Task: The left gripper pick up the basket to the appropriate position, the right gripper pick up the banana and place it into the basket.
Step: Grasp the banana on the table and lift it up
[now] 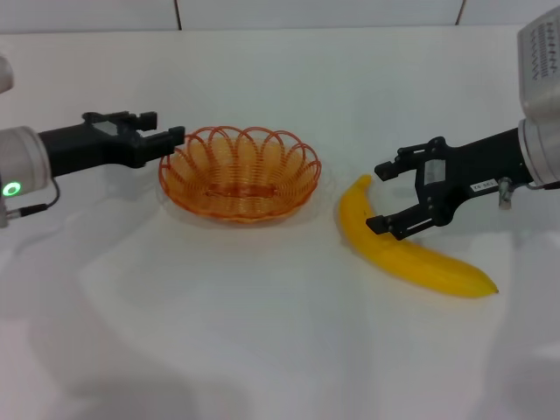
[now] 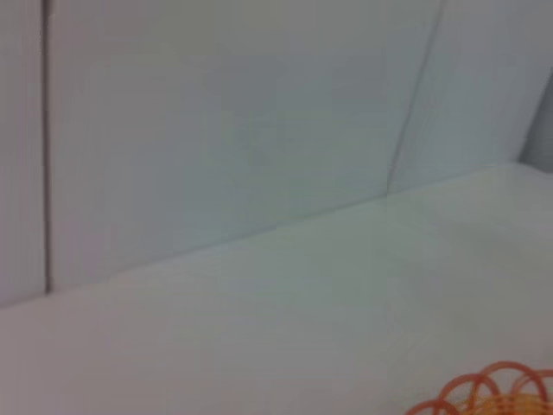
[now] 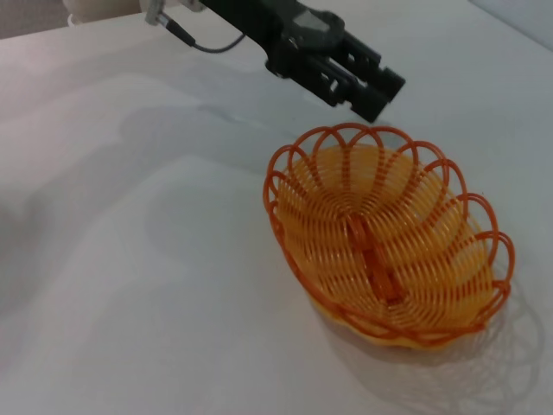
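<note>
The orange wire basket stands upright and empty at the table's middle; it also shows in the right wrist view, and a bit of its rim in the left wrist view. My left gripper hovers at the basket's left rim, just apart from it, fingers slightly open; the right wrist view shows it too. The yellow banana lies flat to the right of the basket. My right gripper is open and empty. It is low over the banana's upper end, one jaw over its edge and the other beside it, not closed on it.
The white table runs to a white wall at the back. Open tabletop lies in front of the basket and the banana. My right arm's white-grey body stands at the right edge.
</note>
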